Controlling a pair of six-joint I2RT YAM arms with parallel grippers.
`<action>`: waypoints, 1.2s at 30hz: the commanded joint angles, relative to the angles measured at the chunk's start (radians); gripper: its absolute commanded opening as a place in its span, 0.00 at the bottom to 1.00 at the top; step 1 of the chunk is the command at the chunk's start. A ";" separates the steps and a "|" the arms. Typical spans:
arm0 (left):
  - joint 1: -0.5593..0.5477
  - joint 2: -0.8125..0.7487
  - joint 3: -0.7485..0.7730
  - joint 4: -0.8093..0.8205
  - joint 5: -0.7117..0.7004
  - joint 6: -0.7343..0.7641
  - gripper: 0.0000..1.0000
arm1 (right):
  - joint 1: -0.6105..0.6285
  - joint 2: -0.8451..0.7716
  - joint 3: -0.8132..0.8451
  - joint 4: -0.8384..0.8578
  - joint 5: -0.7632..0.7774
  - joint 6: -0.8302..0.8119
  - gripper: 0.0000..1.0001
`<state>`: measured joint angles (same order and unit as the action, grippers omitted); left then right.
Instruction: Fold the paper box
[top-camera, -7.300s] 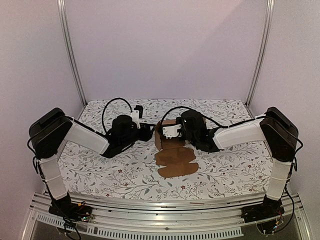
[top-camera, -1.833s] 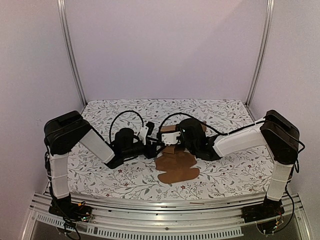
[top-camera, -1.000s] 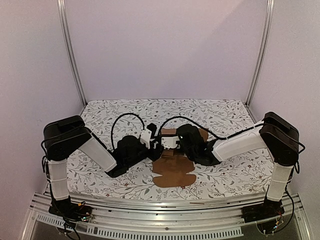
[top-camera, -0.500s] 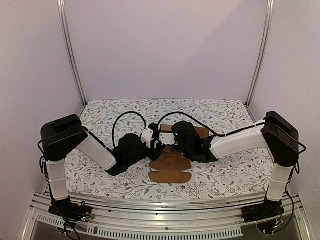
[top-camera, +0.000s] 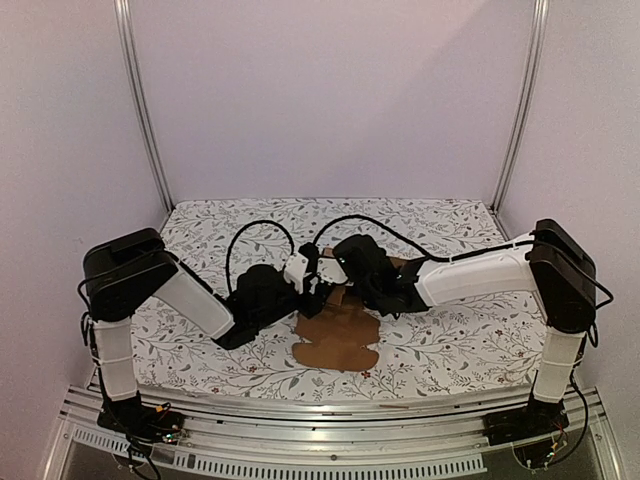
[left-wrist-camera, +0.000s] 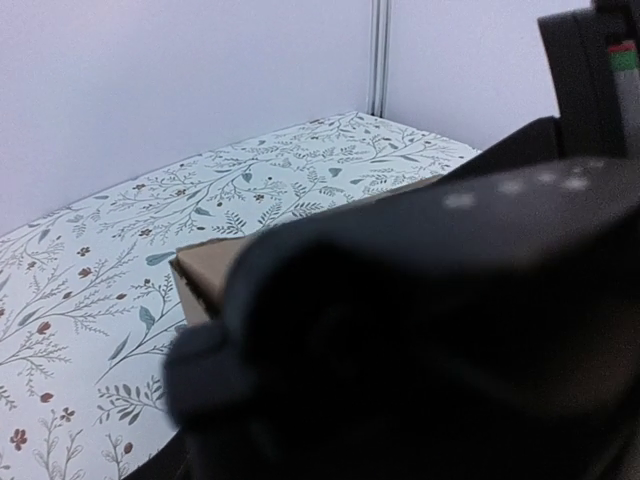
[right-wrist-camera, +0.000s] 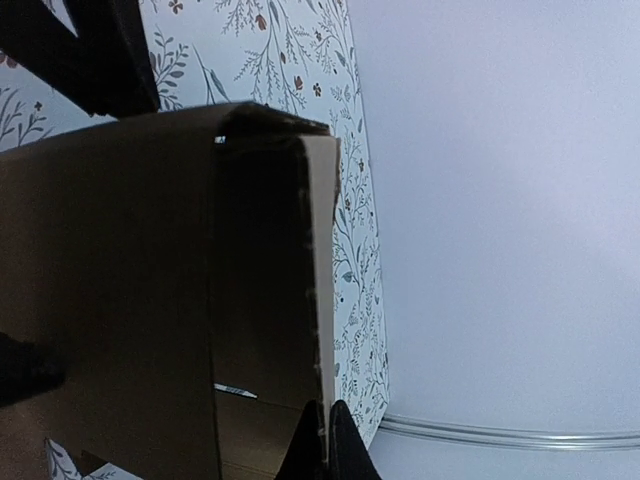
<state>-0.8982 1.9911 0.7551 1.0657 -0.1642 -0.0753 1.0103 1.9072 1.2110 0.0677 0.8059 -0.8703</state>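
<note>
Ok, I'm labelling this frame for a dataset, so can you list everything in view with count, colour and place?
paper box: one, brown, table centre, partly folded, flat flap toward the near edge
tablecloth: one, white with a floral print, covering the table
frame posts: two, silver, far corners
rail: one, silver, near edge
walls: pale, behind and at the sides
cables: two, black, looped over the wrists
left arm: one, black and white, reaching from the left
right arm: one, black and white, reaching from the right
left gripper: black, at the box; state unclear
right gripper: black, at the box; state unclear
</note>
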 joint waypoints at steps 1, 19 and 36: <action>0.018 0.027 0.007 0.060 0.172 -0.030 0.57 | 0.014 0.028 0.033 -0.062 -0.033 0.071 0.00; 0.038 0.060 0.008 0.133 0.247 -0.032 0.62 | 0.012 0.017 0.114 -0.245 -0.083 0.203 0.00; 0.038 0.076 -0.099 0.234 0.116 -0.036 0.62 | 0.018 0.046 -0.051 0.265 0.011 -0.073 0.00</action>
<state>-0.8635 2.0537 0.6594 1.2392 -0.0380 -0.1196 1.0130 1.9228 1.1530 0.1570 0.7803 -0.8749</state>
